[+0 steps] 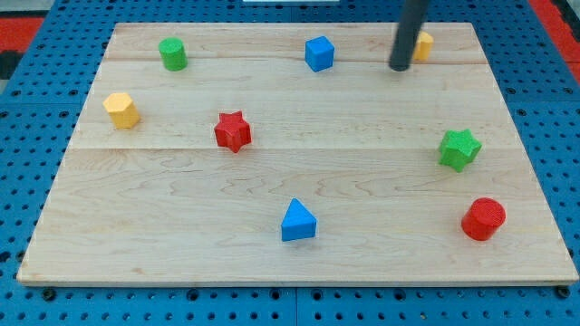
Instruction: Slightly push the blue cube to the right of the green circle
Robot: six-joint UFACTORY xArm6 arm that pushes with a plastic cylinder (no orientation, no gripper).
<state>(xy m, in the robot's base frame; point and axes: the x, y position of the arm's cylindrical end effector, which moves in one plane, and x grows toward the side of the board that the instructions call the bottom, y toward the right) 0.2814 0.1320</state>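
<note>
My tip [399, 67] — a bare rod, holding nothing — stands right of the blue cube [319, 53], beside a yellow block [423, 45].

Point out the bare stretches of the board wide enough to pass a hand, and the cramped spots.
Widest bare stretch: mid-board, between the red star, green star and blue triangular block. The bottom-left corner of the wooden board is bare too. Crowded: the top edge, where my tip stands beside the yellow block, near the blue cube.
</note>
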